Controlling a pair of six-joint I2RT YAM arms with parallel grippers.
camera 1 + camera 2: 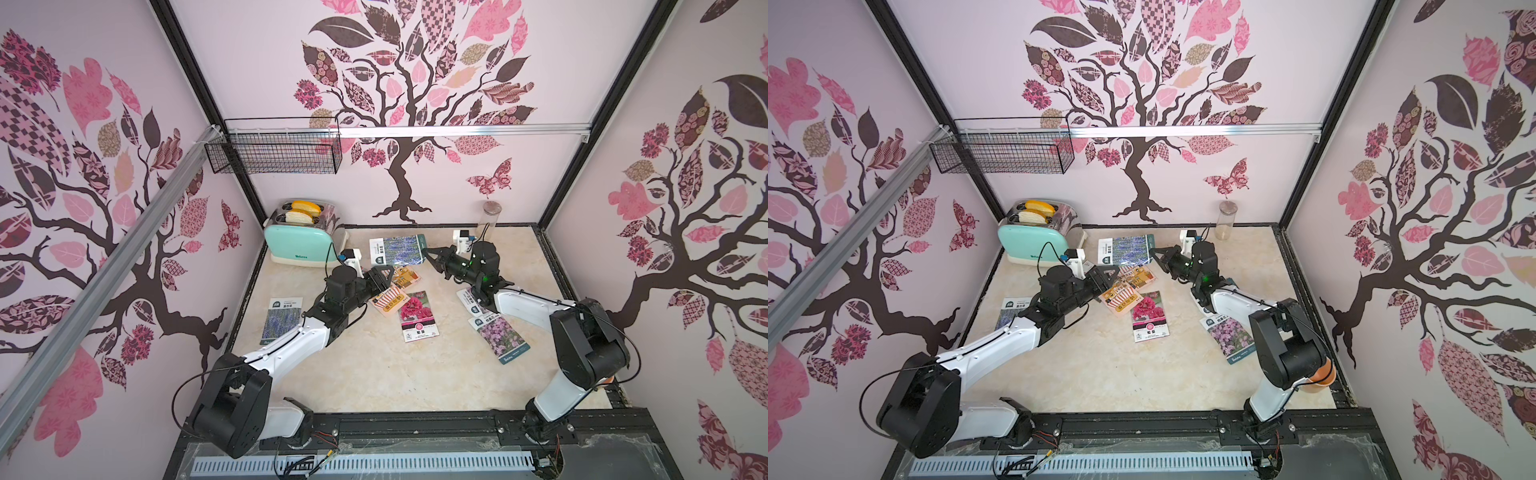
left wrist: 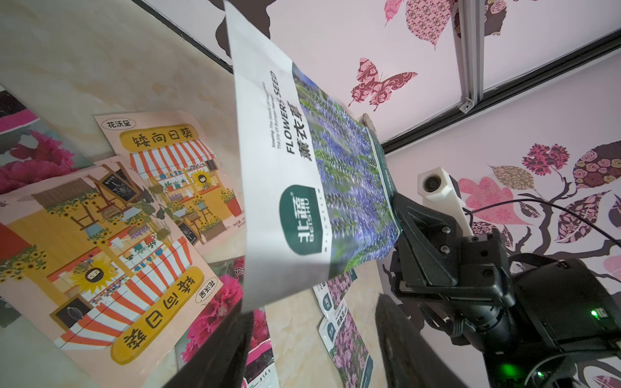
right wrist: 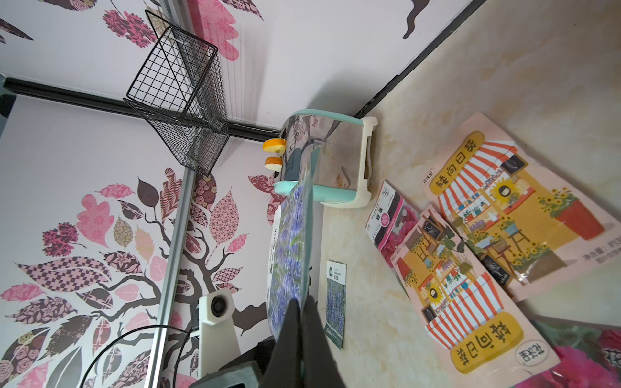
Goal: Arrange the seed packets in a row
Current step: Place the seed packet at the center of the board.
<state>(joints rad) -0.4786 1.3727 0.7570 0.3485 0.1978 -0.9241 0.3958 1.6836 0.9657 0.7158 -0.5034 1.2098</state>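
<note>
Work is centring on one lavender packet (image 1: pixel 399 249), which we are holding clear of the tabletop (image 1: pixel 374 374) near the back, not far from the toaster (image 1: pixel 299 243). Our right tool (image 1: pixel 429 252) is pinching its dark green end, both fingers (image 3: pixel 319 346) pressed together on the foil, so the sheet is showing edge-on in the right wrist view and sagging a little toward its white label band. Our left tool (image 1: pixel 386 277) is standing spread at the packet's free end, its fingers appearing either side of the lower corner without gripping; whether one is touching the corner we cannot tell. We are judging that it is there to steady a floppy sheet that a single pinch is letting droop. The other seed packets (image 1: pixel 405 277) are lying loose: a second lavender packet (image 1: pixel 280 320) by the left arm, two orange shop packets (image 1: pixel 388 300) overlapping in the middle with a magenta packet (image 1: pixel 417 316) touching them, and lilac packets (image 1: pixel 503 338) partly under the right arm. Nothing is forming a row yet, so we are reckoning the task is at an early stage
</note>
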